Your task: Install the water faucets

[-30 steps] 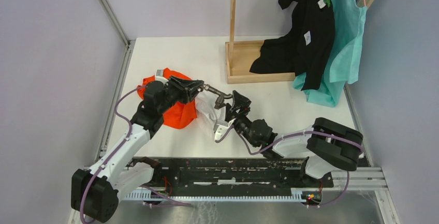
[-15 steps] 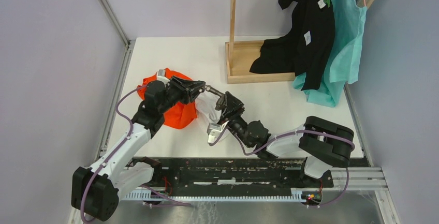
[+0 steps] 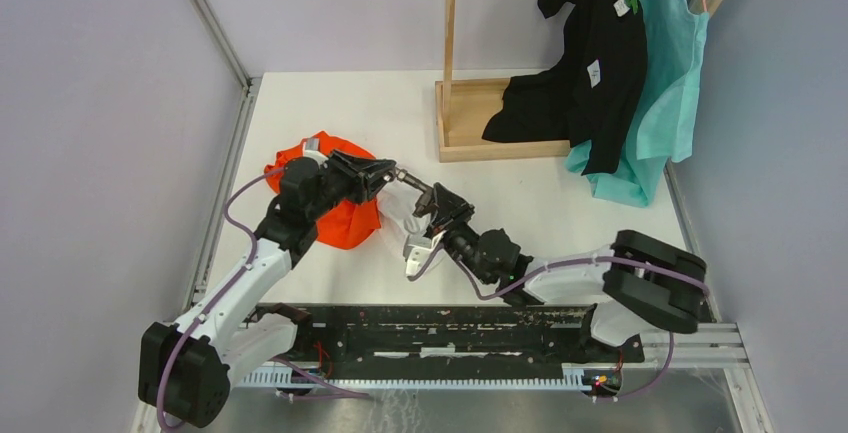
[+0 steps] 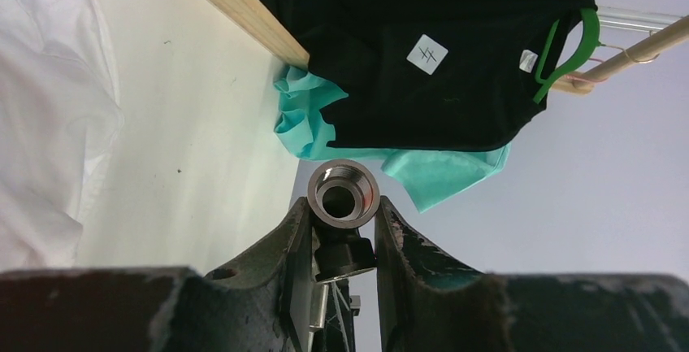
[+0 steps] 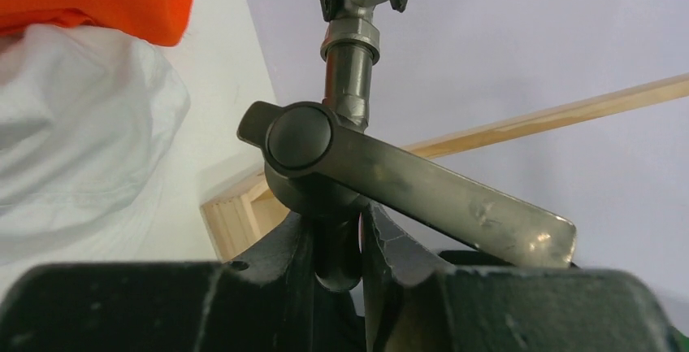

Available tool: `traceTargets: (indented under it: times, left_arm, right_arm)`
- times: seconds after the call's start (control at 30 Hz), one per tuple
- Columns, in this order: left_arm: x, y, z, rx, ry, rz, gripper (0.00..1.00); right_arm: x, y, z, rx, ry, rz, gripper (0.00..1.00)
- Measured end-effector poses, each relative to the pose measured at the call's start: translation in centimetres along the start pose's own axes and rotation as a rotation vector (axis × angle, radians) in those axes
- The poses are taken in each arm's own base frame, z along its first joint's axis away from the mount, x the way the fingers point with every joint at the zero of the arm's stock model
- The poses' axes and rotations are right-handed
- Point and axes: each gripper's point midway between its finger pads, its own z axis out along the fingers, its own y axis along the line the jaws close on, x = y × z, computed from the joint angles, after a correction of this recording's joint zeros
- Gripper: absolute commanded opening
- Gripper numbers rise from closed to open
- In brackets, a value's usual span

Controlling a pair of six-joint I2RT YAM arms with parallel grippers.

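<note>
right arm (image 3: 650, 283) elbow swung toward 3 o'clock; faucet (image 3: 412, 185) stays 3 o'clock of orange cloth (image 3: 345, 223). both wrists show its threaded mouth in clenched left claw (image 4: 341, 210); right claw (image 5: 337, 234) grips lever valve (image 5: 313, 145).

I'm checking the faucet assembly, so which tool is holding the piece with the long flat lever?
The right tool, clamped on the valve body under the lever; the left tool grips only a threaded fitting.
</note>
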Motion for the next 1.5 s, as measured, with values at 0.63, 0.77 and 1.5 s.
traceTargets:
  times: [0.63, 0.77, 1.5]
  left_arm:
    - [2.1, 1.8, 0.3, -0.047, 0.113, -0.017, 0.03]
    - [2.8, 2.5, 0.9, -0.067, 0.147, -0.019, 0.11]
    - [7.2, 0.4, 8.5, -0.002, 0.374, 0.306, 0.82]
  right_arm:
    - [-1.0, 2.6, -3.9, -0.304, 0.020, 0.596, 0.01]
    - [-0.6, 3.1, -4.9, -0.321, 0.080, 0.687, 0.01]
    - [7.7, 4.4, -12.2, -0.086, 0.516, 1.068, 0.00]
